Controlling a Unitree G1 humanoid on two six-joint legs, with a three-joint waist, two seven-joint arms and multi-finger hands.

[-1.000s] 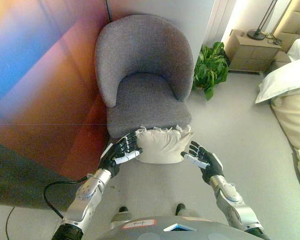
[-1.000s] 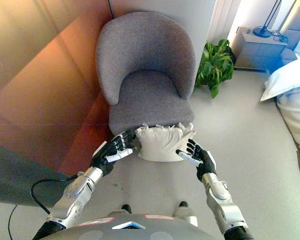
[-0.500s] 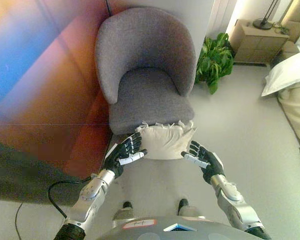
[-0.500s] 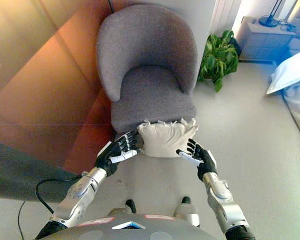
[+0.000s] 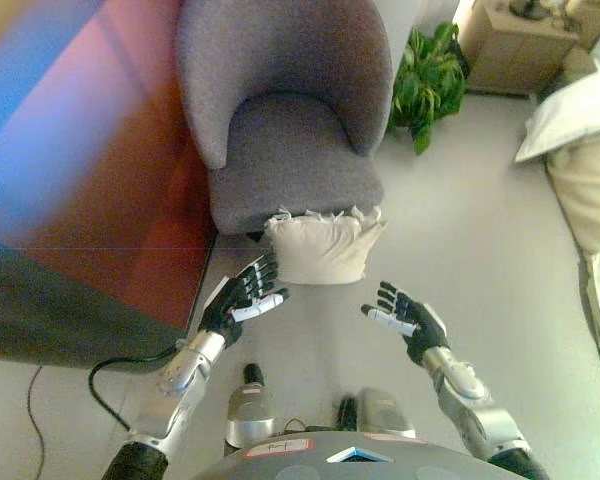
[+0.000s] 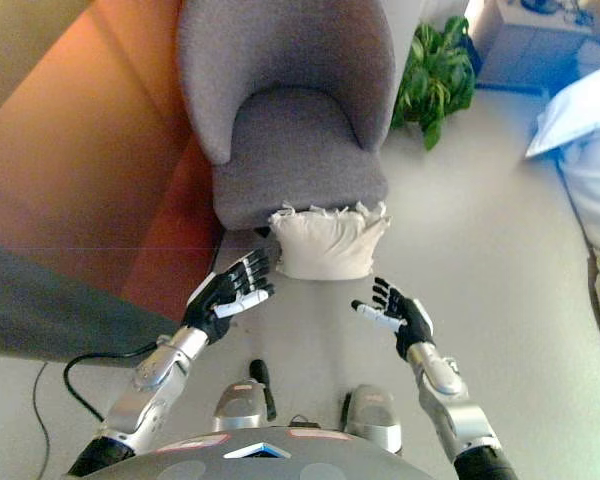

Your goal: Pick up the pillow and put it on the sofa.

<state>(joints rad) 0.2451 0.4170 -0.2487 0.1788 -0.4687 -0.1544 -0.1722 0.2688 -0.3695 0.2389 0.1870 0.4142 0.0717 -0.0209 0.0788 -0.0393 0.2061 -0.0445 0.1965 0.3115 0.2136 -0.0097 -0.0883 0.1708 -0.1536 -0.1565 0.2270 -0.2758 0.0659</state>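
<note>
Reaching for the pillow, grasp not yet made

The pillow (image 5: 321, 247) sits on the floor, propped against the front edge of the grey sofa (image 5: 285, 110), just ahead of both hands and between them. The left hand (image 5: 242, 299) and right hand (image 5: 404, 316) hover with fingers spread and straight, palms turned inward, holding nothing and clear of the pillow. By my reading, the next move calls for both hands to go forward, press its two sides, then lift it onto the seat above.
</note>
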